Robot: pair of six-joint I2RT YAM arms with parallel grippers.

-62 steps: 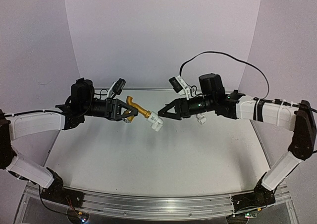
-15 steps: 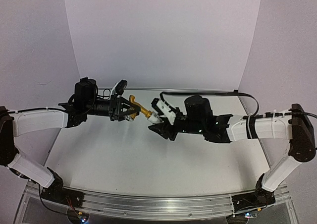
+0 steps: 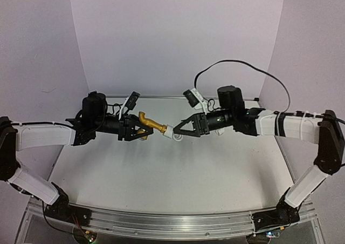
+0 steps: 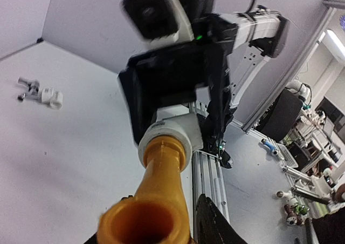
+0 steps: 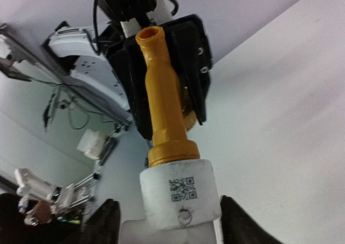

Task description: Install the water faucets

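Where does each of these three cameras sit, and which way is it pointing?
Top external: above and behind the arms, looking down at the table; both arms show, left gripper and right gripper facing each other above it.
Left wrist: on the left arm, looking along the brass faucet toward the right arm; one own finger shows.
Right wrist: on the right arm, looking back over the white fitting; own fingers show.
Shared: both wrist views show brass faucet and white fitting joined.
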